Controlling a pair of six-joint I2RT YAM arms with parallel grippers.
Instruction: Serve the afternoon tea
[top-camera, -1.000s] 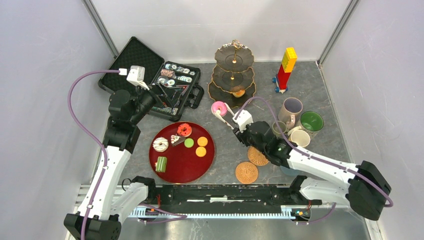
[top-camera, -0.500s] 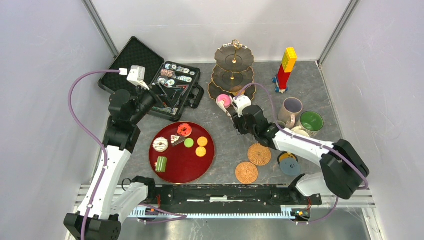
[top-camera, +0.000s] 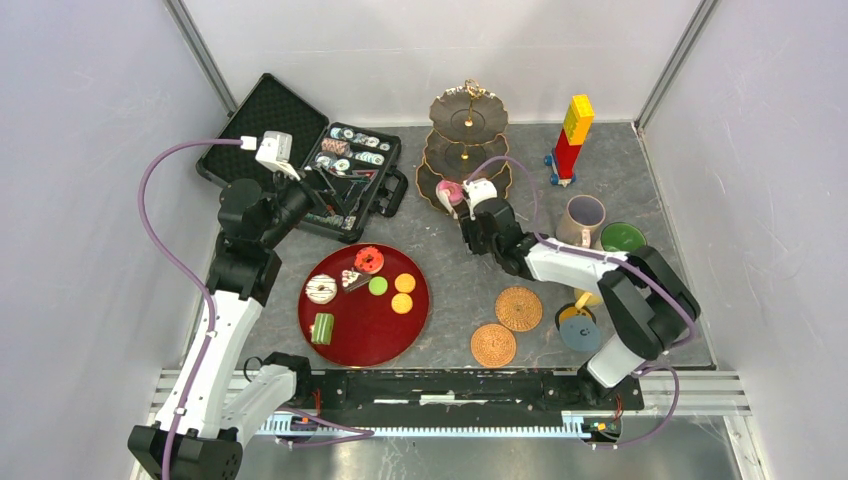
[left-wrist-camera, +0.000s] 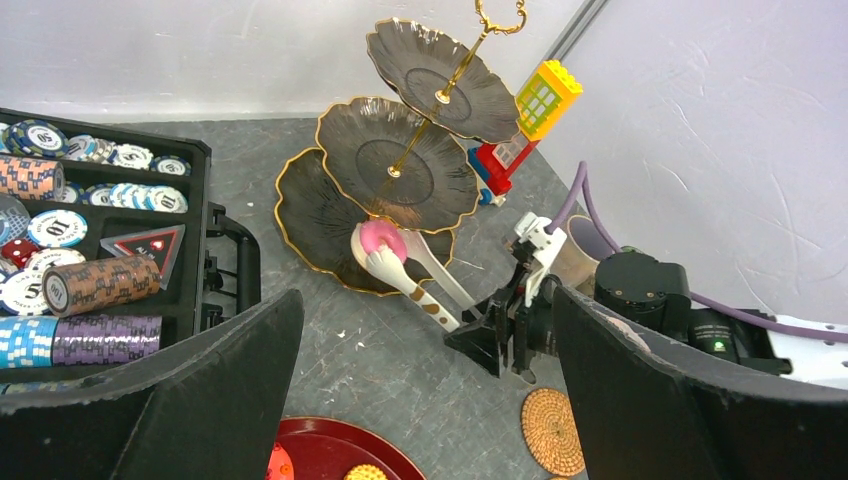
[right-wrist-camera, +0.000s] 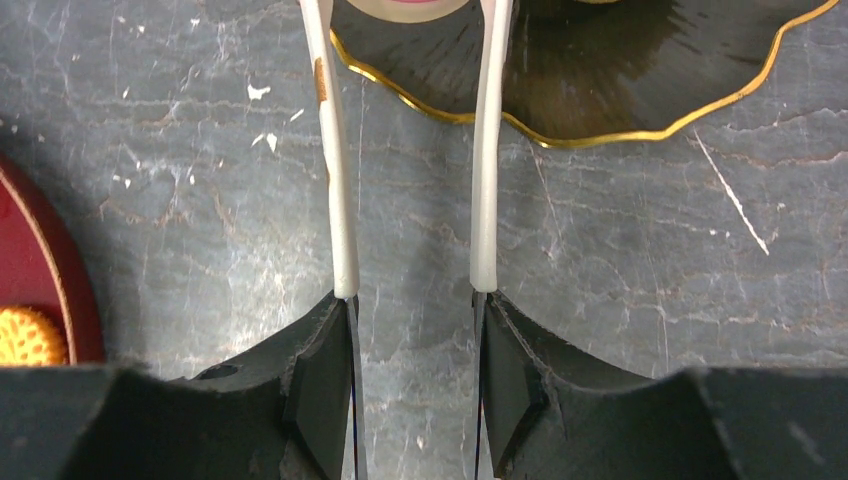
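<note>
Over the bottom tier of the stand (left-wrist-camera: 305, 210) now, carried across from the surface (top-camera: 460, 290): donut (left-wrist-camera: 378, 238), pinched in tongs (right-wrist-camera: 338, 200) clenched by the right gripper (right-wrist-camera: 412, 300). Ready, likely, for lowering and letting go.

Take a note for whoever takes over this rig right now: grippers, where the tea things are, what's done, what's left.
Right gripper: fingers shut on the white tongs, which pinch the pink donut over the stand's bottom tier.
Left gripper: open, empty, by the chip case.
Other treats sit on the red tray; lilac mug and green-lined mug far right; woven coasters bare.
Done: donut at the stand, not released.
Left: release it, move the other treats, set mugs on coasters.
</note>
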